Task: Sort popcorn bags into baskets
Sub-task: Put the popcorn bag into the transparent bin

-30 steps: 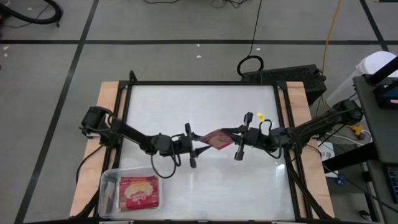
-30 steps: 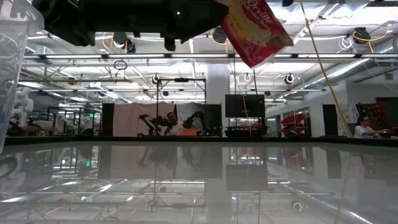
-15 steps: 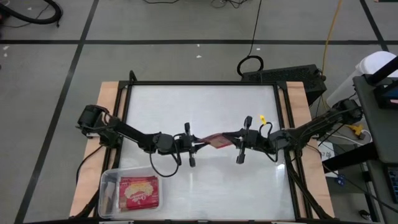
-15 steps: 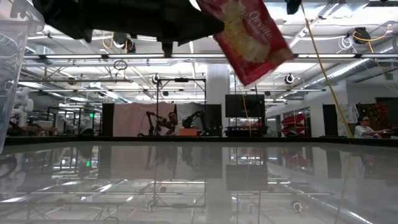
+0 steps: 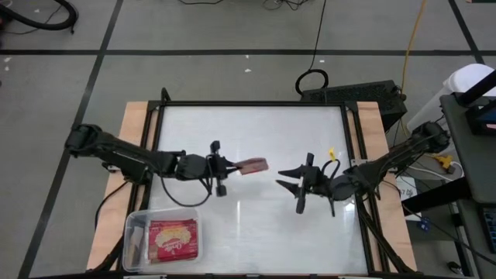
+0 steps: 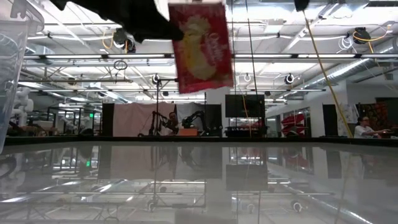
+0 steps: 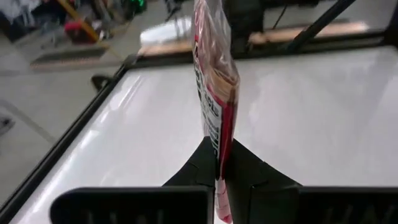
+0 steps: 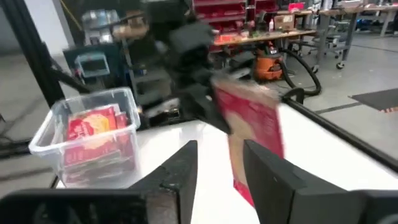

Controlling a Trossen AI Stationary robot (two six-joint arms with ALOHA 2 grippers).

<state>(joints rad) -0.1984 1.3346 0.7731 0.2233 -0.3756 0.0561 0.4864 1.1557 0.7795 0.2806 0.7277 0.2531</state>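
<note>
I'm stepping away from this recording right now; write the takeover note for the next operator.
Left gripper: shut on a popcorn bag, held in the air above the table's middle, clamped edge-on between the fingers in the left wrist view.
Right gripper: open, empty, on the table's right side, apart from the bag.
Basket: clear tub at the table's front left corner, with at least one popcorn packet lying inside.
Done: at least one packet binned; this bag is in the left gripper alone.
Left: carry the held bag to the basket and release it. No other loose bags are visible.
</note>
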